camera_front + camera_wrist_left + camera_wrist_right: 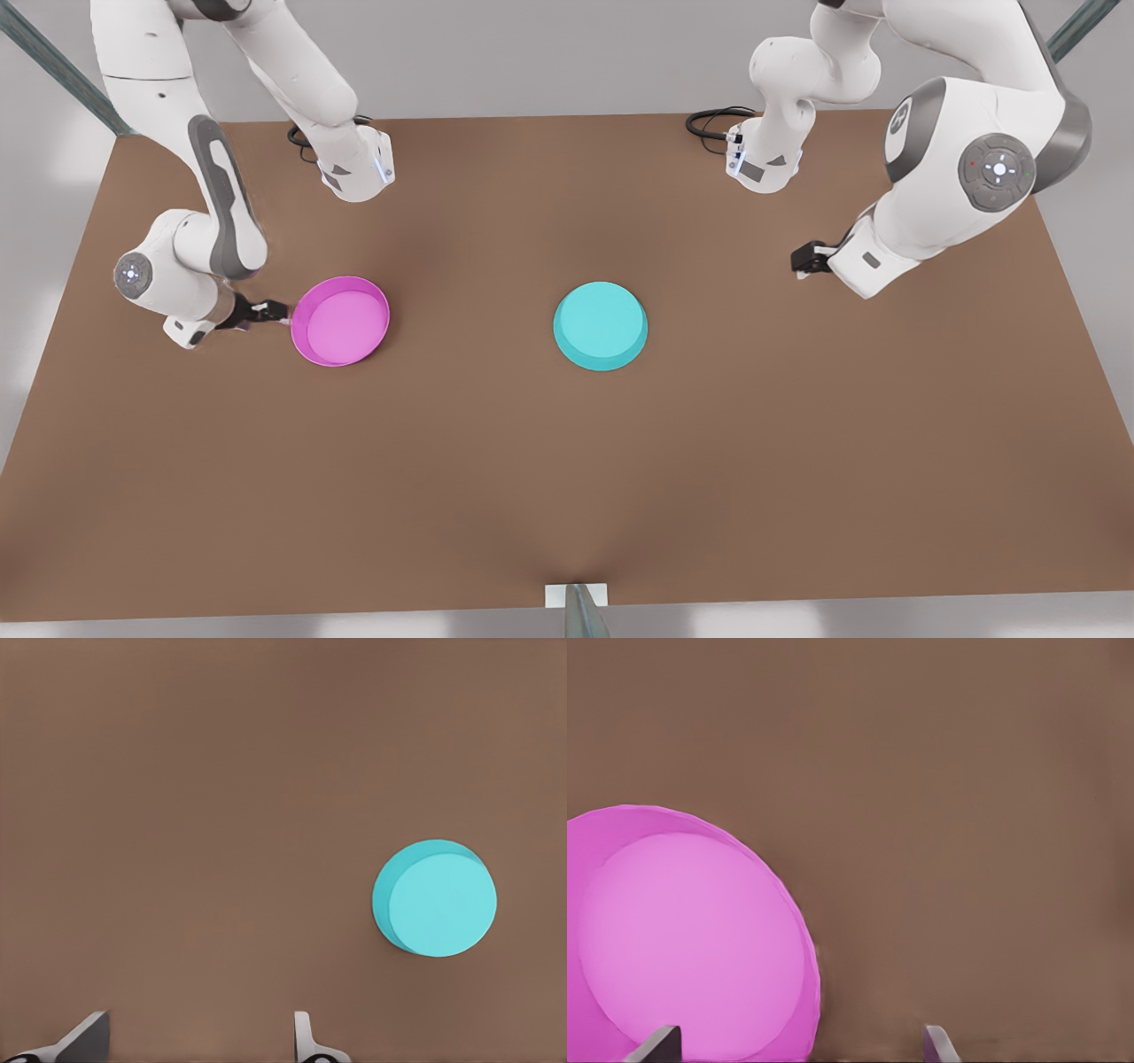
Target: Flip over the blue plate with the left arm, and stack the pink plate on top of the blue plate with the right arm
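Note:
The blue plate (601, 325) lies bottom up near the table's middle, its flat underside showing; in the left wrist view the blue plate (436, 898) sits well away from the fingers. My left gripper (808, 258) hovers far off on the front view's right, and the left gripper (195, 1047) is open and empty. The pink plate (340, 320) rests rim up on the front view's left. My right gripper (280, 316) is at its outer edge. In the right wrist view the right gripper (799, 1047) is open, its fingers standing either side of the pink plate's (691, 939) rim.
A brown table (567, 478) carries both plates, with wide bare surface between and in front of them. Black cable loops (716, 121) lie by the arm bases at the back. A small white bracket (576, 595) sits at the near edge.

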You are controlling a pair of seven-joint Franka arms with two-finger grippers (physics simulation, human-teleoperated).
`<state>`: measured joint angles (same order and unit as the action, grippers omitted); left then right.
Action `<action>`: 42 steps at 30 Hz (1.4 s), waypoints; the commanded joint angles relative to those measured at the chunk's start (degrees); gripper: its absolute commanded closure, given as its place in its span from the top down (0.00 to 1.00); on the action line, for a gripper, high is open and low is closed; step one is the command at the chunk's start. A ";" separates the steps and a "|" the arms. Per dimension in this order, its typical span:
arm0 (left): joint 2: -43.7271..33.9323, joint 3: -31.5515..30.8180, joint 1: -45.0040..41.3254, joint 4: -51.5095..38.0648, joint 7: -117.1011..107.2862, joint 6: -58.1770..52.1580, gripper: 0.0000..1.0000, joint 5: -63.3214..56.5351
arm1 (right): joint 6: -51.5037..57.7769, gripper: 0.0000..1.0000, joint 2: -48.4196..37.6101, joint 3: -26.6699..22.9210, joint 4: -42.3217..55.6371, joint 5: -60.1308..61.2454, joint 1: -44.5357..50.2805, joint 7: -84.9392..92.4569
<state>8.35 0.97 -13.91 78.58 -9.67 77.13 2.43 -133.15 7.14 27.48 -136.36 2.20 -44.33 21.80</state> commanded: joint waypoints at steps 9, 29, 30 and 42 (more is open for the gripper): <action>0.00 0.00 0.02 0.00 0.62 -0.23 1.00 -0.49 | -7.12 1.00 6.12 9.26 -0.40 0.26 -8.40 -3.16; 0.08 0.09 1.51 0.00 0.62 -0.05 1.00 -0.41 | -16.08 0.70 14.74 9.61 -0.57 -2.64 -7.08 -2.72; 0.17 0.09 1.51 0.00 0.62 -0.05 1.00 -0.41 | -17.31 0.70 14.83 9.61 -1.19 -2.64 -7.26 -2.37; 0.08 0.09 1.60 0.00 0.62 0.04 1.00 -0.58 | -18.81 0.44 15.36 9.70 -1.98 -2.82 -7.26 -2.28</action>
<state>8.45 1.05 -12.31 78.58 -9.05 77.16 1.88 -151.96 22.50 37.18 -138.34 -0.62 -51.51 19.51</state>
